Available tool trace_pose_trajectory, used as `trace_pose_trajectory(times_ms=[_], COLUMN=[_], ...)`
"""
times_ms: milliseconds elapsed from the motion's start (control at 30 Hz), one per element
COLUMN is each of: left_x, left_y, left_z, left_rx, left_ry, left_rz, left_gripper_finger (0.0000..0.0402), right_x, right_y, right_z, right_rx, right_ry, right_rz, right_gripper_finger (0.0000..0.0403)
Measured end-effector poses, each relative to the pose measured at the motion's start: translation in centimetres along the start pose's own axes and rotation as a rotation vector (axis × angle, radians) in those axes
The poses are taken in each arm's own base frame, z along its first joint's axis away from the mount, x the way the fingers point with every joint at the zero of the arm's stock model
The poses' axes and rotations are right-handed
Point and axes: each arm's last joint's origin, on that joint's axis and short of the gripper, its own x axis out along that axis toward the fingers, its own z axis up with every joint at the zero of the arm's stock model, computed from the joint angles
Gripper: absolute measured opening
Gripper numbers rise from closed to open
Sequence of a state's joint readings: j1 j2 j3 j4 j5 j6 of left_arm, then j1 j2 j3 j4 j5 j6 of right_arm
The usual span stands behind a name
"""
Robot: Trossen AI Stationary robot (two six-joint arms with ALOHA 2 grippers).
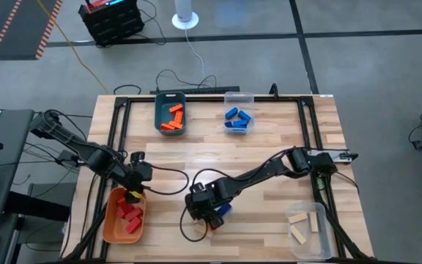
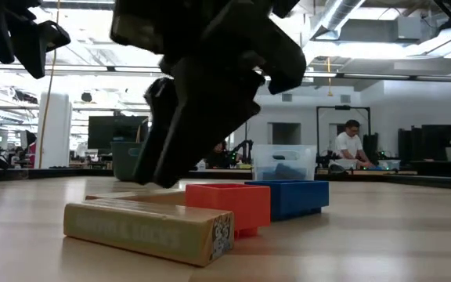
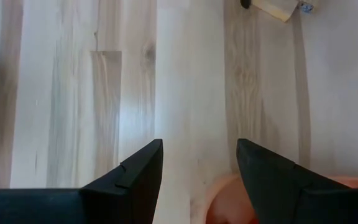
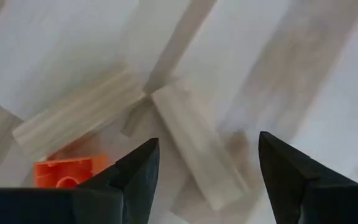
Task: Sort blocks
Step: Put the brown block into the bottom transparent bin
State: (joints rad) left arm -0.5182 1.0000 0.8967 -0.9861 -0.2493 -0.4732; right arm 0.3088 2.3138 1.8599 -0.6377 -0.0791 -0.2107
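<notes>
My right gripper [image 1: 205, 210] [image 4: 209, 142] is open and hovers over a small cluster of loose blocks near the table's near edge. Below it lie two pale wood blocks [image 4: 79, 113] [image 4: 197, 146] and an orange block [image 4: 64, 173]. In the low view a wood block [image 2: 147, 227], an orange block [image 2: 229, 205] and a blue block [image 2: 288, 196] rest flat on the table under the dark gripper [image 2: 210, 86]. My left gripper [image 1: 132, 193] [image 3: 199, 146] is open and empty. It is above the far rim of the orange bin [image 1: 110, 224], which holds red blocks [image 1: 130, 214].
A teal bin [image 1: 160, 121] with orange blocks and a clear bin [image 1: 238, 97] with blue blocks stand at the far side. Another clear bin [image 1: 321, 235] with wood blocks sits at the near right corner. Bare table lies in the middle. A person [image 2: 352, 145] sits far behind.
</notes>
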Motion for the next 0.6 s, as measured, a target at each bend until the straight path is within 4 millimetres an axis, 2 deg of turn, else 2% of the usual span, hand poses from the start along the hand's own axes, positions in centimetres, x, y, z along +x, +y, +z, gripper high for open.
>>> trace_pose_trajectory(times_ms=[100, 233, 600], left_x=[0.0, 0.0, 0.0], left_y=[0.0, 0.0, 0.1], left_z=[-0.1, -0.1, -0.2], left_rx=[0.002, 0.001, 0.000], left_ry=[0.008, 0.009, 0.021], left_rz=[0.005, 0.005, 0.009], left_gripper_finger=[0.0198, 0.0198, 0.0198], right_x=[0.8, 0.6, 1.0], right_y=[0.4, 0.2, -0.6], right_z=[-0.5, -0.3, -1.8], right_rx=[-0.010, -0.010, -0.010], right_ry=[0.037, 0.025, 0.111], right_rz=[0.013, 0.008, -0.034], right_gripper_finger=[0.0248, 0.0237, 0.0115])
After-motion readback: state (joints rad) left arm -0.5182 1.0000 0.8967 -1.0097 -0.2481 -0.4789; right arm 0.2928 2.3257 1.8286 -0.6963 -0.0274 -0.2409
